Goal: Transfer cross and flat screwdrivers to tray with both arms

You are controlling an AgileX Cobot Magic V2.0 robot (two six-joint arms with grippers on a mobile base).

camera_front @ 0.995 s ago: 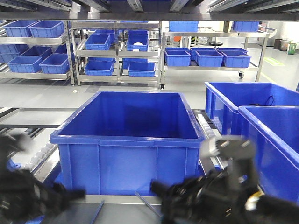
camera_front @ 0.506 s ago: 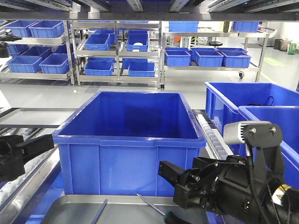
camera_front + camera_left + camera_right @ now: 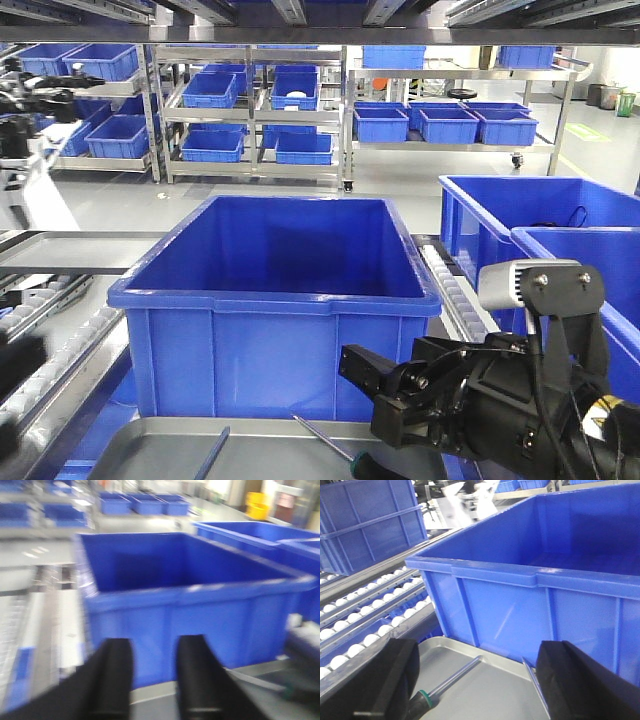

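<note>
Your tray (image 3: 150, 445) sits at the bottom of the front view, right against the near wall of the big blue bin (image 3: 275, 300). Both screwdrivers lie flat in it: one (image 3: 335, 447) with its dark green and black handle near the right gripper (image 3: 385, 395), the other (image 3: 212, 453) showing only its shaft, further left. Your right gripper's jaws are spread wide and hold nothing; from its wrist camera, the two fingers (image 3: 385, 675) frame the tray. Your left gripper (image 3: 152, 675) is blurred, but its fingers stand apart, empty, facing the bin.
</note>
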